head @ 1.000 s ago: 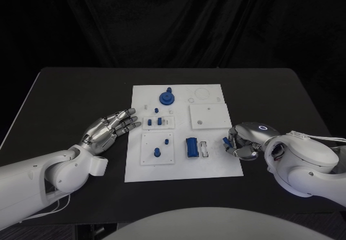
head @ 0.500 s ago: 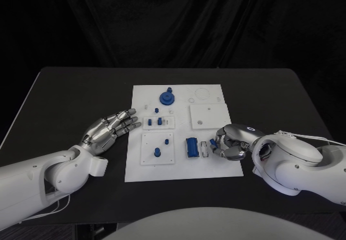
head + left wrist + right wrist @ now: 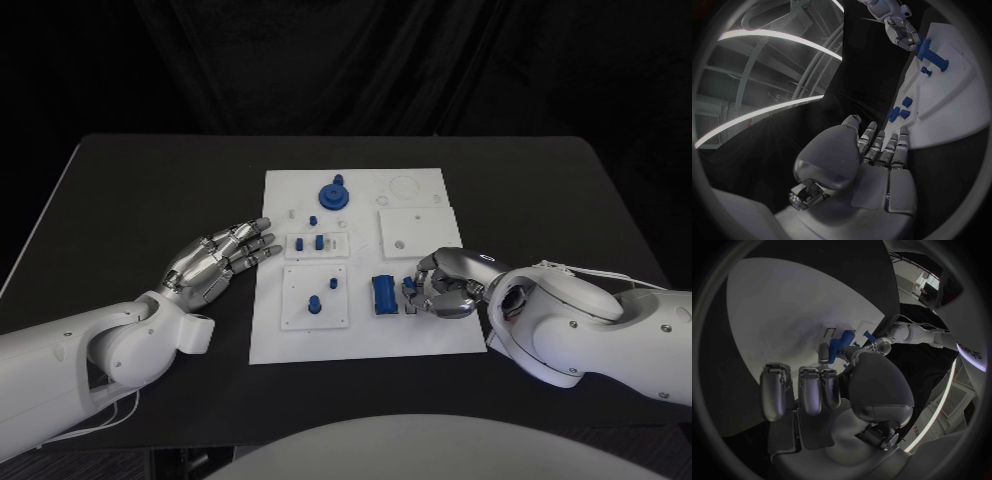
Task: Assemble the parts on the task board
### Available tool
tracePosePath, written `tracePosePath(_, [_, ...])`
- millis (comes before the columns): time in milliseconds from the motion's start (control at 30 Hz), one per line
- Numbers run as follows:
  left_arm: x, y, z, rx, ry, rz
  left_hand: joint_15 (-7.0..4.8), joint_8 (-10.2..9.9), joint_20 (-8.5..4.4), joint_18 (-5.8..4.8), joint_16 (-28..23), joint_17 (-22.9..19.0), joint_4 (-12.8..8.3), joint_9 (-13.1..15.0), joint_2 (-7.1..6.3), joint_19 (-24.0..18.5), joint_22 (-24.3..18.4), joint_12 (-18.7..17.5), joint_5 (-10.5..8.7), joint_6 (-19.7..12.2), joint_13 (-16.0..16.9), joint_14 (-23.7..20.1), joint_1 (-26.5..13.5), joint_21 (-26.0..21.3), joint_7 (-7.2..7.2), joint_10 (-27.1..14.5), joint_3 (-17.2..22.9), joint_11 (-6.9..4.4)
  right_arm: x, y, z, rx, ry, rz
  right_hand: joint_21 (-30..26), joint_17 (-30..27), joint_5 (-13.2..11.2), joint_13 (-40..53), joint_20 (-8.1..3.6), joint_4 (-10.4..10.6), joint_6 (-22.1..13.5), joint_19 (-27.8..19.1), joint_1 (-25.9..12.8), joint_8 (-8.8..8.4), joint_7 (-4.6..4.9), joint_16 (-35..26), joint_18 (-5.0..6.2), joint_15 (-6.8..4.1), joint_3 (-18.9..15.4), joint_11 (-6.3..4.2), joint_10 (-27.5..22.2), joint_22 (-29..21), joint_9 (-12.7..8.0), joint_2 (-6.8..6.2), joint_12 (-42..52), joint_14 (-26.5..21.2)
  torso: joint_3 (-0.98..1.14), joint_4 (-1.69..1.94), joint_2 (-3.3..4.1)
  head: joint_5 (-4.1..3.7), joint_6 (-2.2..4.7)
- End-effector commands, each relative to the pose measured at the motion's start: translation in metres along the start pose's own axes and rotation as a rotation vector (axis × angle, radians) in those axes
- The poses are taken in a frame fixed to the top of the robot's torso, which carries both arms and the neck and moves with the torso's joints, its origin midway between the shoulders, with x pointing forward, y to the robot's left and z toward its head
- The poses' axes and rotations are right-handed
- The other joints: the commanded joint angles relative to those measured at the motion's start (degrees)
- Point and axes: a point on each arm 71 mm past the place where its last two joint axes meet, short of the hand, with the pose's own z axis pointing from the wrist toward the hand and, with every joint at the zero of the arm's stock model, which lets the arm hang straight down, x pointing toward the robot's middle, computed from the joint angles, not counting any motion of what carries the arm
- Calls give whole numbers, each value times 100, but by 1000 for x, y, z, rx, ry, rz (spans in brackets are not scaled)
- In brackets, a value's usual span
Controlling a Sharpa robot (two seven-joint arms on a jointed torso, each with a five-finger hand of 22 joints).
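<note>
Silver right hand point(image 3: 444, 288) pinches a small blue part point(image 3: 839, 347) over the smooth white task board point(image 3: 361, 340).

Bench point(image 3: 159, 190): black, matte, rectangular; its far edge runs in front of a dark curtain.
Task board point(image 3: 368, 340): white rectangular plate lying flat on the bench near its middle, long sides running away from the robot.
Board position: bare bench surface lies on both sides of it and beyond its far edge.
Left hand point(image 3: 216, 258): lies low over the bench just beside the board's left edge, its back showing, fingers apart and pointing toward the board; whether it touches the surface cannot be told.
Left forearm: stretches across the bench's near left corner.
Right arm: crosses the bench's near right part toward the board.
</note>
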Motion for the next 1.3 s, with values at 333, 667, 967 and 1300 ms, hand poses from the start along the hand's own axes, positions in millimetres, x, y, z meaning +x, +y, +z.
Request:
tracePosePath(333, [-1,5,0,-29,-5,-3,-2,29,32,-65,18,8,-7,0,14,8,-6,11,34,5,2,-20,-53,-33,18,-11,21,0,6,-2,1,20,23,14,-53,1509,-337,1508,-17,77,75,365,-164,-90,3,15,-48,-10,-63,-8,586,1335,37,39,16,612,7,-18,1,27,-1])
tracePosePath(667, [-1,6,0,-33,-2,-4,-4,28,31,-65,15,7,-15,-1,15,4,-15,2,36,-1,0,-26,-52,-35,21,-17,30,-6,6,-4,0,34,20,17,-60,1509,-285,1508,-15,110,103,362,-228,-111,5,15,-46,-7,-137,-4,586,1333,56,53,16,612,5,-19,-5,24,-1])
tracePosePath(967, [-1,6,0,-35,-1,-5,-4,28,31,-65,15,7,-15,-1,15,4,-15,2,36,-1,0,-26,-52,-35,21,-17,30,-6,7,-4,1,38,27,13,-94,1509,-429,1508,-11,164,123,345,-338,-151,12,15,-37,-2,-264,2,586,1320,77,107,16,612,2,-25,-4,32,-1])
tracePosePath(1300, [-1,7,0,-36,-2,-5,-4,28,31,-65,15,7,-15,-1,15,4,-15,2,36,-1,0,-26,-52,-35,21,-17,30,-6,8,-6,2,56,43,0,-191,1509,-1095,1508,14,185,164,297,-769,-337,46,15,-13,25,-820,34,586,1288,110,280,16,612,5,-16,0,20,-1])
